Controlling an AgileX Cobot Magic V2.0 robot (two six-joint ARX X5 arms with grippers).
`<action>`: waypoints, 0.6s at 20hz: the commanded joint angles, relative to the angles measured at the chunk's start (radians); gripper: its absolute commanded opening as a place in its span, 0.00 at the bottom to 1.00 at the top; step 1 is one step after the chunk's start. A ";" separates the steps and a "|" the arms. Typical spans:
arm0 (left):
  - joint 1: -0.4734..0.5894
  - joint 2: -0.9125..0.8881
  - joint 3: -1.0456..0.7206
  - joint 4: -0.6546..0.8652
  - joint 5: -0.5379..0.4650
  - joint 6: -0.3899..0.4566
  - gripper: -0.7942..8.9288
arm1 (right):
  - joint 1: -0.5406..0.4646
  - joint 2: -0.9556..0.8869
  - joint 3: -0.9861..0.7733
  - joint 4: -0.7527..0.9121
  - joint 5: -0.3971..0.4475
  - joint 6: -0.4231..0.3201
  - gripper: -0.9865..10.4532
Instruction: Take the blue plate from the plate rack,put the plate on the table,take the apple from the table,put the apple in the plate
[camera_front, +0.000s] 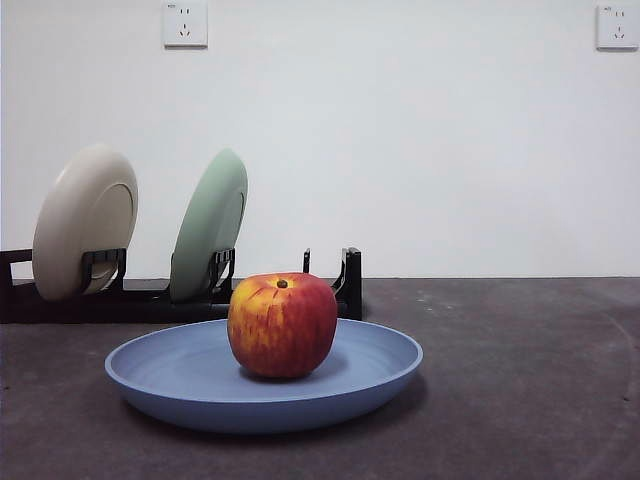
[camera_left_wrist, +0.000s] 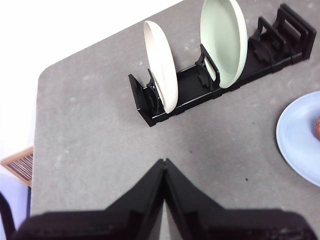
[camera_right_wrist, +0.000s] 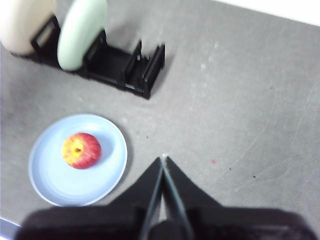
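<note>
Lay flat on the table (camera_front: 540, 380), the blue plate (camera_front: 180, 385), in front of the plate rack (camera_front: 345, 285) and apart from it. Sat upright on the plate's middle, the apple (camera_front: 282, 325), red with yellow streaks, stem dimple turned up. Seen from the right wrist view too: apple (camera_right_wrist: 81, 150) near the centre of the blue plate (camera_right_wrist: 60, 180), rack (camera_right_wrist: 125, 67) beyond it.

Stood on edge in the rack, leaning a little, a cream plate (camera_front: 85, 220) at the far end and a pale green plate (camera_front: 208, 225) beside it, well apart from each other. Stayed bare, the rack's slots nearest to the blue plate.

Hung above the table, the left gripper (camera_left_wrist: 164, 161), jaws pressed together at the tips and holding nothing, facing the rack end with the cream plate (camera_left_wrist: 162, 65). Hung likewise the right gripper (camera_right_wrist: 163, 160), jaws closed tip to tip, empty, just beside the blue plate. Showed neither arm in the front view.
</note>
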 joint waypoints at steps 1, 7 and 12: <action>0.003 0.008 -0.002 0.003 -0.003 0.031 0.08 | 0.001 -0.018 -0.005 -0.018 0.005 0.022 0.09; 0.003 0.097 -0.002 0.003 0.000 0.031 0.08 | 0.001 -0.010 -0.005 -0.018 0.005 0.022 0.09; 0.015 0.187 -0.002 0.046 0.001 0.032 0.08 | 0.001 0.016 -0.005 -0.018 0.005 0.022 0.09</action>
